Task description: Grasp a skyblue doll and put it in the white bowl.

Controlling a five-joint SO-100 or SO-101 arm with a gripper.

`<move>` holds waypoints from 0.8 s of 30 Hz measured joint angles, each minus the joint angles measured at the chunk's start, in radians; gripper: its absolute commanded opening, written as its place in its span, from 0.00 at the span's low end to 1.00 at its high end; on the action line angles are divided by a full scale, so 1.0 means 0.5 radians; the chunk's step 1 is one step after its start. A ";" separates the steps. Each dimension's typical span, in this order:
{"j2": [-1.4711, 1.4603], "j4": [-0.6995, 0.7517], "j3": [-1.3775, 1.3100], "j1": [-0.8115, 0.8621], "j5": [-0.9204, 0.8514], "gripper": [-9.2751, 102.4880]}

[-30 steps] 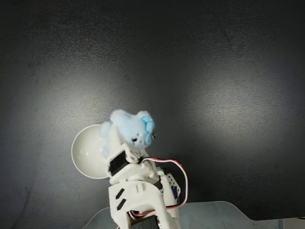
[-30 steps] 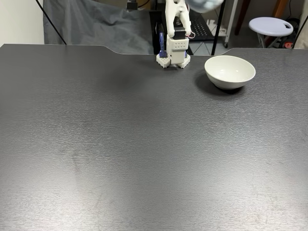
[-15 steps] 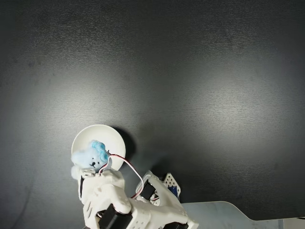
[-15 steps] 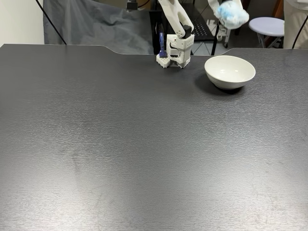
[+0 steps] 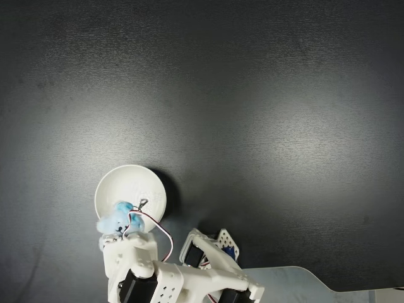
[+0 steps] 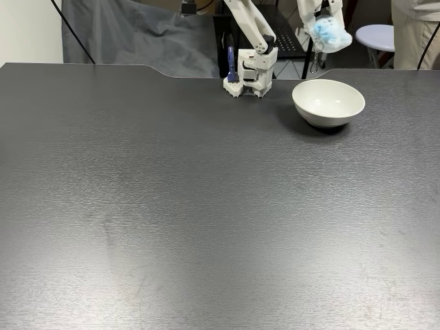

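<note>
The white bowl [image 6: 328, 102] stands on the dark table at the back right of a fixed view, just right of the arm's base [image 6: 247, 75]. Above it hangs the skyblue doll [image 6: 327, 34], with my gripper [image 6: 324, 31] shut on it from above. In the other fixed view, looking down, the doll [image 5: 118, 219] sits over the near rim of the bowl [image 5: 126, 189], held by the gripper [image 5: 121, 222]. A small metal ring dangles from the doll.
The arm's base is bolted at the table's back edge beside a notch. A red and white cable [image 5: 154, 224] loops off the wrist. Behind the table are a dark cloth, a white stool [image 6: 387, 36] and a person's legs [image 6: 414, 31]. Wide bare tabletop lies in front.
The gripper swung with the doll from beside the base over to the bowl, then came lower above it. The bowl stayed put.
</note>
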 measured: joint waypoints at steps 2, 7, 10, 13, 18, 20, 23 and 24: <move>0.000 -0.067 0.000 -0.040 0.000 0.07; 0.000 -0.199 0.000 -0.080 0.000 0.07; 0.000 -0.224 0.000 -0.077 0.000 0.07; 0.000 -0.227 0.000 -0.077 0.000 0.07; 0.000 -0.227 0.043 -0.077 0.000 0.07; 0.000 -0.227 0.120 -0.080 0.000 0.07; 0.000 -0.298 0.328 -0.080 0.000 0.07; 0.000 -0.347 0.411 -0.080 0.000 0.07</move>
